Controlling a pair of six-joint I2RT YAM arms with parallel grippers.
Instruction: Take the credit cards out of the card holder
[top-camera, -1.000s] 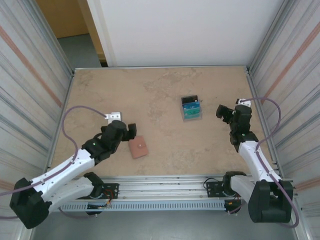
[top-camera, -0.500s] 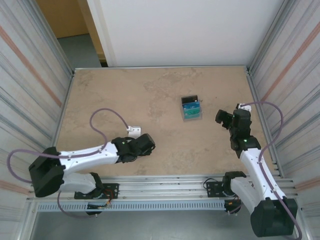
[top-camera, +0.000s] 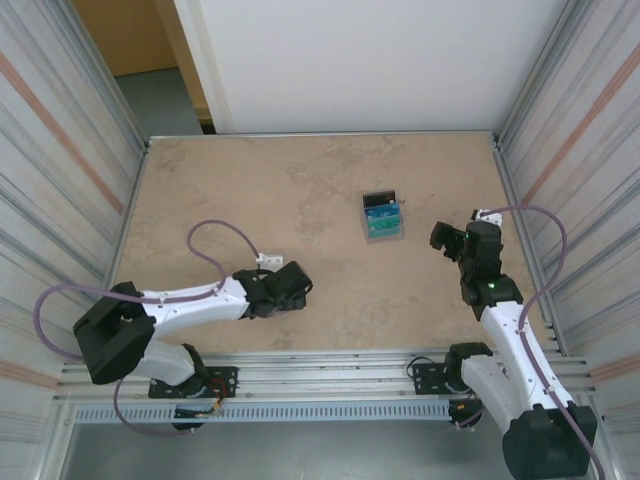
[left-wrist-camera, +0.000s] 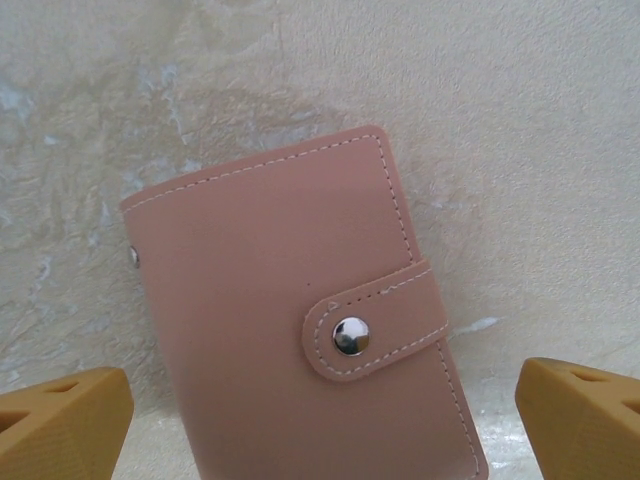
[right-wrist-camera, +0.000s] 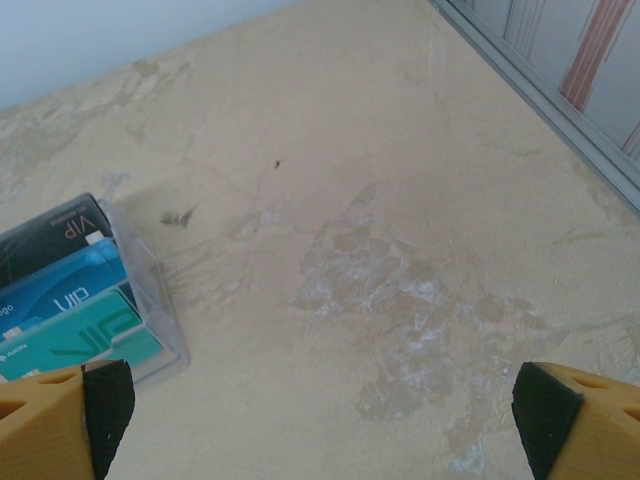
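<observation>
Wallet (left-wrist-camera: 270, 300) lies flat on the bench (top-camera: 320, 180), near-left area, folded shut, snap tab (left-wrist-camera: 375, 322) fastened. Left hand (top-camera: 288, 290) hovers directly over it, fingers (left-wrist-camera: 60, 425) apart, one on each side, no contact visible. Right hand (top-camera: 447, 238) is also apart and holds nothing, just right of a clear stand (top-camera: 384, 222) holding three cards (right-wrist-camera: 60, 300).

Progress: nothing done on the wallet. Its credit cards are hidden inside. Left to do: grip, unsnap, open, draw each card out.
</observation>
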